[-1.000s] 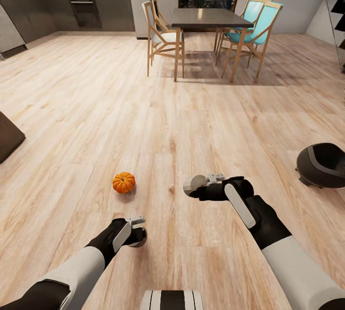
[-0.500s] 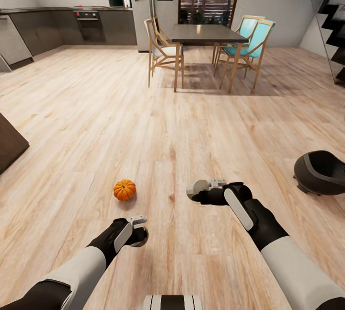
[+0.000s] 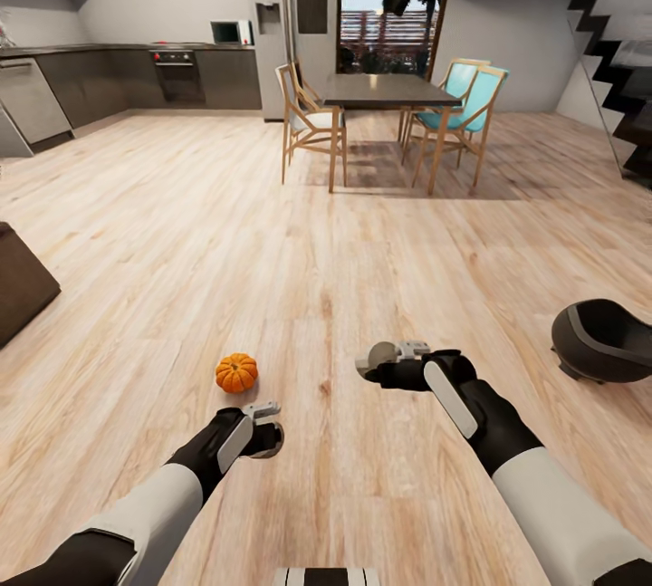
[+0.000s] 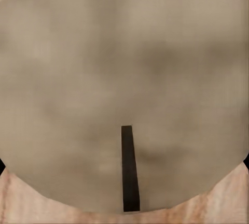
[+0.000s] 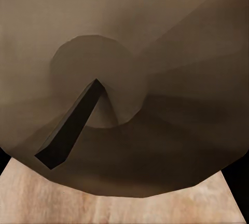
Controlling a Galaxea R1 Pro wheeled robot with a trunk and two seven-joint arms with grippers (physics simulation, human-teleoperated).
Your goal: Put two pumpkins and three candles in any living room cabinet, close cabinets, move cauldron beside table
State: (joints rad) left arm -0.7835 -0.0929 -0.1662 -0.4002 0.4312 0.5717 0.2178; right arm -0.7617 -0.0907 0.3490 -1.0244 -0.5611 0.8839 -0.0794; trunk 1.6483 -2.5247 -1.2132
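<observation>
Grey-brown wax crowds both wrist views: each arm carries a candle, wick end toward its camera. The left gripper point(image 3: 263, 427) is clamped on the left candle point(image 4: 124, 78), held low over the floor point(image 3: 362, 233); the right gripper point(image 3: 398, 360) is closed on the right candle point(image 3: 373, 358), carried level ahead of the body. Holding one in each hand looks like a way to haul two to the cabinet in a single trip. A pumpkin point(image 3: 236, 372) sits on the planks just ahead of the left gripper, not touched by it, presumably left because both hands are full. The cauldron point(image 3: 602, 340) rests on the floor well off to the right. A dark-brown corner point(image 3: 23, 283) juts in far left; I cannot tell what it belongs to.
</observation>
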